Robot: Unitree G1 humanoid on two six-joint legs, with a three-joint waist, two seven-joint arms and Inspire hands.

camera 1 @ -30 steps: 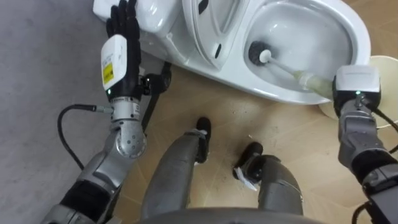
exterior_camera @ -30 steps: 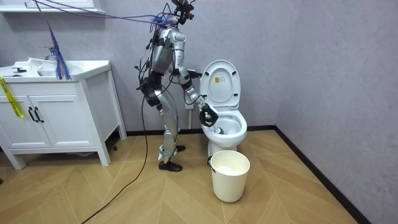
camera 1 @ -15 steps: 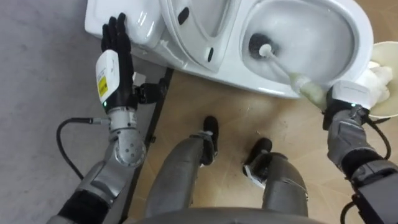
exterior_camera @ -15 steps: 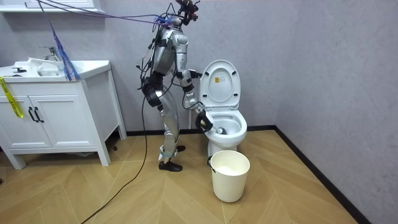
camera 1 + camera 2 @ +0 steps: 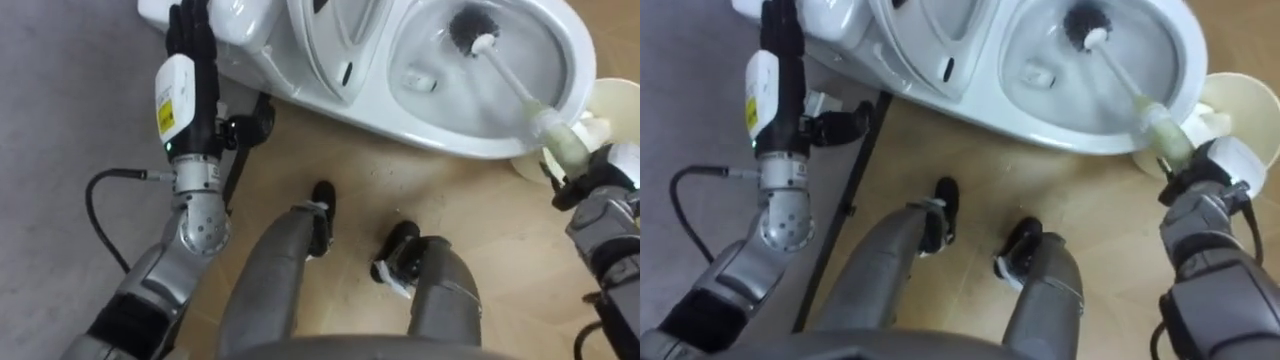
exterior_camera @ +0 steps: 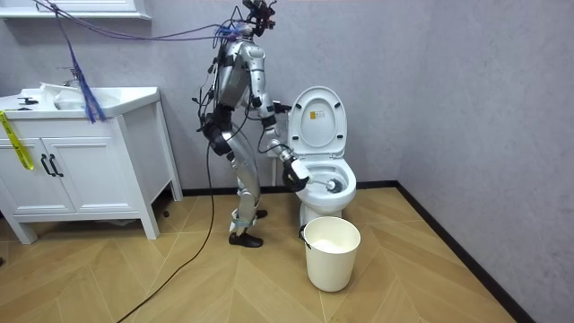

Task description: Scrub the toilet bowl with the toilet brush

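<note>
The white toilet [image 5: 470, 140] stands open before me, its lid [image 5: 330, 40] raised. A toilet brush [image 5: 510, 78] with a white shaft and a pale green grip reaches into the bowl. Its dark bristle head [image 5: 465, 28] lies against the bowl's far inner wall. My right hand [image 5: 605, 175] is shut on the grip just outside the rim, at the right edge. My left hand [image 5: 190, 45] rests with straight fingers against the tank [image 5: 245, 25] at the upper left. In the room view the robot stands at the toilet's side with its right hand [image 6: 294, 170] at the bowl [image 6: 327, 184].
A cream bucket [image 5: 615, 100] stands on the wooden floor right beside the bowl, close to my right hand; it is in front of the toilet [image 6: 332, 251]. A white sink cabinet [image 6: 81, 161] is at the room view's left. Grey walls are close behind the toilet.
The brush head has swept from the bowl's near left side to its far wall. My right hand has drawn back to the right. The left hand stays on the tank.
</note>
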